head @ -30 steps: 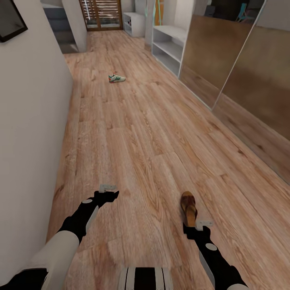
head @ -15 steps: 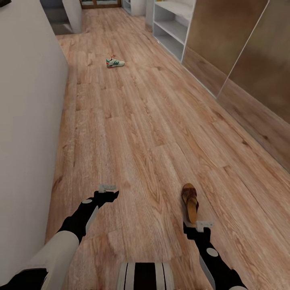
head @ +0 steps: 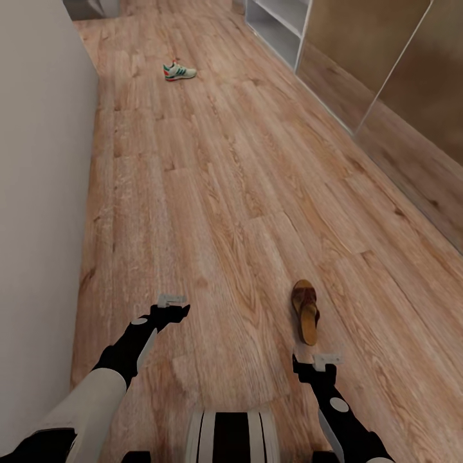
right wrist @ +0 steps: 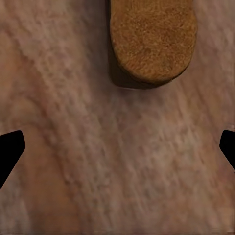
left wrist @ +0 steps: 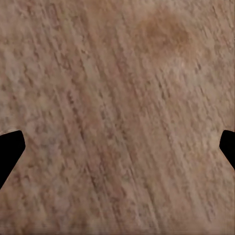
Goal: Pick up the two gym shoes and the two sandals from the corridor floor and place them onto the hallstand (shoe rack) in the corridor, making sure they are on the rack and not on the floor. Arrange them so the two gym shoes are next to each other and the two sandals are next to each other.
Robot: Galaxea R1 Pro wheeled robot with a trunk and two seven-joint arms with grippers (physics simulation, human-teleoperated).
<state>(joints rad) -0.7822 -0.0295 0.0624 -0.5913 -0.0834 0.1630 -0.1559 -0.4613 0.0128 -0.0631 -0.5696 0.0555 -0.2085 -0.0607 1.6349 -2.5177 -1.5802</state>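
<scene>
Both arms hover over the corridor floor (head: pixel 212 193), pincers spread wide and empty.

The hallstand (head: pixel 280 26) stands far ahead on the right against the wall. One gym shoe (head: pixel 179 71) lies on the planks well ahead, near the left wall. One sandal (head: pixel 305 310) lies just beyond the right pincer (head: pixel 319 361), apart from it; its tan heel shows in the right wrist view. The left pincer (head: pixel 172 303) touches nothing, bare floor between its fingertips (left wrist: pixel 10 152).
</scene>
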